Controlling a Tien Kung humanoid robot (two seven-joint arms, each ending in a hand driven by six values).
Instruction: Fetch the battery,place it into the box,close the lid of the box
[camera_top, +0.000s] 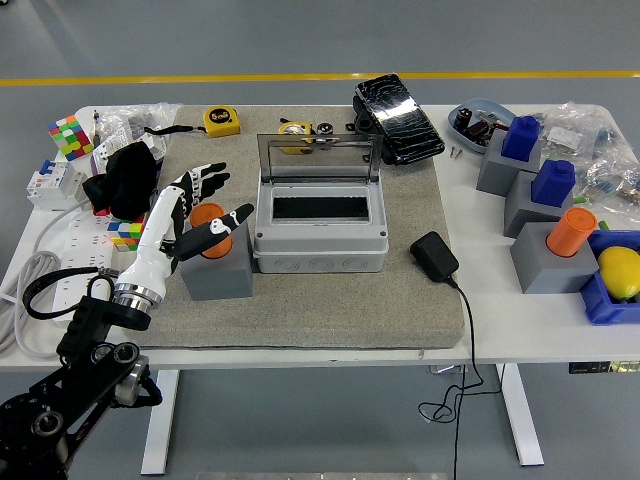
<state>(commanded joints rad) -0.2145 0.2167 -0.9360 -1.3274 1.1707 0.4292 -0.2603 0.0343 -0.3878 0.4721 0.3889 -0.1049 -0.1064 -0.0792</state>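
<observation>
One robot hand in view: the left robot hand (197, 213), arm entering from the lower left corner. Right arm out of view.

Landmark: the grey box (318, 232), centre of the grey mat (330, 300) on the white table (520, 335).

Nearest: one black adapter (434, 256) right of the box on the mat, its cable running off the near edge of the table.

Left of the box: one grey block (216, 272) with an orange battery (209, 219) standing in its top. The left robot hand sits right at this battery, thumb reaching across its front, the other fingers spread and raised behind it. Cannot tell whether the fingers press on it; the hand hides much of the battery.

Box: one, its clear lid (319, 158) standing open behind it, dark opening showing in its top.

Right of the box, well apart: three more grey blocks, one carrying an orange cylinder (571, 232), two carrying blue pieces (552, 183). One yellow object (620, 272) in a blue tray, cut off by the right edge.

Beyond the box: one yellow tape measure (222, 121), one black pouch (398, 117). Far left: two colour cubes, one upright (69, 136), one partly hidden by the arm. Clutter at the far right too small to make out.
</observation>
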